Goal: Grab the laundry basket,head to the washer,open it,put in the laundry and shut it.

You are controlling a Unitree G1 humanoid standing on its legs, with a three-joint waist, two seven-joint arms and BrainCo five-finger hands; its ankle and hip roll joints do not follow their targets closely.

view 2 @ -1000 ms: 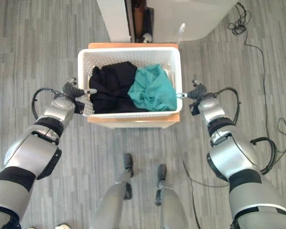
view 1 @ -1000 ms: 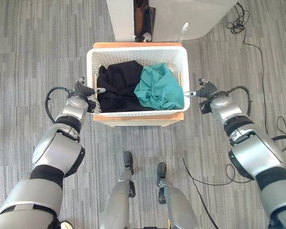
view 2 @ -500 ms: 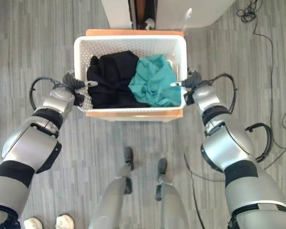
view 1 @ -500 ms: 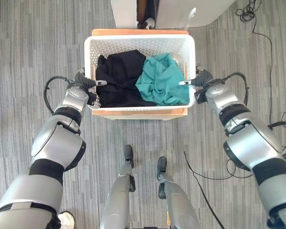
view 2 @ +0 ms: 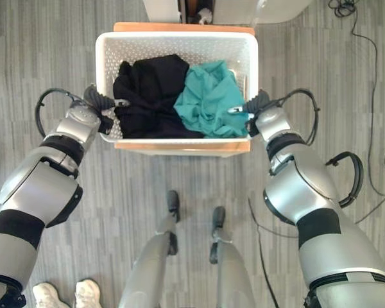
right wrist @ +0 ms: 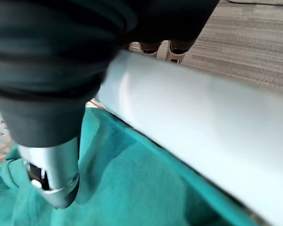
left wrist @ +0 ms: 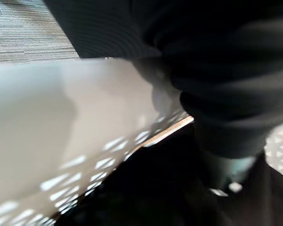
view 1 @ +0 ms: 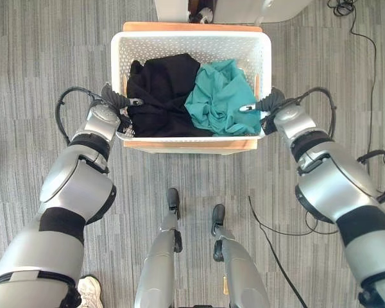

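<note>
- The white laundry basket [view 1: 191,46] sits on a low wooden stand [view 1: 191,145], its far rim toward the white washer [view 1: 269,8] at the top edge of the head views.
- Inside, a black garment [view 1: 157,96] fills the robot's left half and a teal garment [view 1: 221,102] the right half; the two touch in the middle.
- The left hand [view 1: 115,101] is at the basket's left wall, one silver digit hooked over the rim and lying above the black cloth. The rest of its fingers are hidden outside the wall, so I cannot tell whether they are curled or straight.
- The right hand [view 2: 256,106] mirrors it at the right wall, one digit [right wrist: 54,176] reaching over the rim onto the teal cloth; the right wrist view shows only the tips of two other fingers outside the wall, so its hold cannot be judged either.
- The step in hand looks like taking hold of the basket by both side rims, before any lift.
- Risks: a hold by a single hooked digit on each side could slip off the smooth rim once the load hangs on it; an uneven lift would tip the basket and spill clothes; a digit may snag the cloth and drag it out; the stand could be pulled along or knocked.
</note>
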